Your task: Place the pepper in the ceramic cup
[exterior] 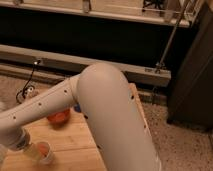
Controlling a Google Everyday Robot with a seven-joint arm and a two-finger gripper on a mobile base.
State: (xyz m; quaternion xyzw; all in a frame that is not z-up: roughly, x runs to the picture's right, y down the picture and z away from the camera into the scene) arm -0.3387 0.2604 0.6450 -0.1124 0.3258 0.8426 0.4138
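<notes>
- gripper (30, 149) sits at 8 o'clock in the view, low over the near-left part of the wooden table (75, 140). Its tip is right against the ceramic cup (46, 154). Can't tell whether the grip is spread or closed.
- ceramic cup: white, upright, on the table just at 3 o'clock of the gripper tip.
- pepper (44, 148): only an orange patch at the cup's mouth. It is inside.
- white arm (110, 120) fills the centre, running from the 5 o'clock edge up and back down to the gripper, and hides most of the table.
- red-orange bowl (59, 117) is at 1 o'clock of the cup, apart from it.
- blue object (77, 107) is at 2 o'clock of the bowl, mostly hidden behind the arm.
- Past the table at 10 o'clock: a black cable (30, 82) on the floor.
- Farthest: a long grey rail (75, 61) below a dark wall.
</notes>
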